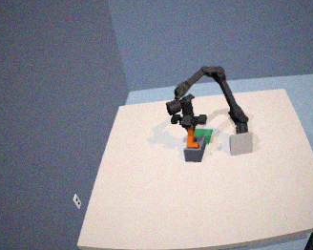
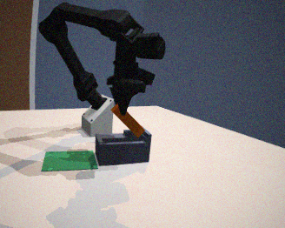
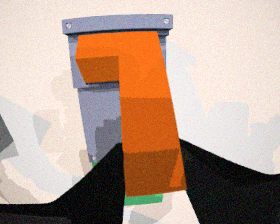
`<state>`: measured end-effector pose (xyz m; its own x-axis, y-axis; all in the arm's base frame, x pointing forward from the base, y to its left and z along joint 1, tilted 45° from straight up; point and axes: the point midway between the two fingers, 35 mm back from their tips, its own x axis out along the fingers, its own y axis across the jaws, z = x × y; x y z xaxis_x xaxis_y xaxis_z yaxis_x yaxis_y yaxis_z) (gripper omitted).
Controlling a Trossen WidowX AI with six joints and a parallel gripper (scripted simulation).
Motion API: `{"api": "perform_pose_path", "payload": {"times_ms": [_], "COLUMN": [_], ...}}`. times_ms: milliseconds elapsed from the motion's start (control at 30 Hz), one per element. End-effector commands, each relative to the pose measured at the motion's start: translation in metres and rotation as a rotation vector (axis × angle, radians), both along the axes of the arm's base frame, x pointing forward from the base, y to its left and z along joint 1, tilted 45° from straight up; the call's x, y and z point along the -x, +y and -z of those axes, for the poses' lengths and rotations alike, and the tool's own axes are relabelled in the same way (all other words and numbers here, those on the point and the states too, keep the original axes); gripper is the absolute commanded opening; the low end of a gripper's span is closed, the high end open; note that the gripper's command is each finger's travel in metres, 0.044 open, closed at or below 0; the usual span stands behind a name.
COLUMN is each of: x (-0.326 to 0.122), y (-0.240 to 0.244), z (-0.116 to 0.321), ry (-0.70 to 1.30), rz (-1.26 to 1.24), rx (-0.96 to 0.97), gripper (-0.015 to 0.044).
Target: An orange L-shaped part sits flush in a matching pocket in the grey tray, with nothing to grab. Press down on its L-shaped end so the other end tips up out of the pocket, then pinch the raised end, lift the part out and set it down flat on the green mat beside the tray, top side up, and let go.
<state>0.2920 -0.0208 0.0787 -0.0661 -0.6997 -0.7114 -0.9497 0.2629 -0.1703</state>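
Observation:
The orange L-shaped part [image 1: 190,137] [image 2: 131,123] [image 3: 145,110] is tilted steeply, its straight end up and its L-shaped end low. My gripper [image 1: 190,127] [image 2: 122,110] [image 3: 148,147] is shut on the raised straight end, one finger on each side. The grey tray [image 1: 194,156] [image 2: 122,153] [image 3: 117,24] stands under the part. The L-shaped end is about level with the tray's rim, near its raised end wall; whether it still touches the tray cannot be told. The green mat [image 1: 206,134] [image 2: 62,163] [image 3: 142,200] lies flat beside the tray.
The arm's light grey base block [image 1: 240,144] [image 2: 98,124] stands behind the tray in the exterior view. The tray's raised end wall is on the side away from the mat. Arm shadows fall across the table top [image 1: 156,197] [image 2: 208,180].

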Motion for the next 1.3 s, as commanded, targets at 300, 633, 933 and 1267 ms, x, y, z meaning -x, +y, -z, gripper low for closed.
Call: {"api": "perform_pose_path", "payload": {"times_ms": [300, 633, 933, 1267], "x": [-0.001, 0.010, 0.025, 0.042], "y": [0.008, -0.011, -0.038, -0.065], "z": [-0.008, -0.027, -0.053, -0.082], "ry": [-0.002, -0.001, 0.000, 0.000], "rz": [0.003, 0.003, 0.003, 0.003], "rx": [-0.003, -0.002, 0.000, 0.001], "gripper": [0.0000, 0.0000, 0.0000, 0.0000]}}
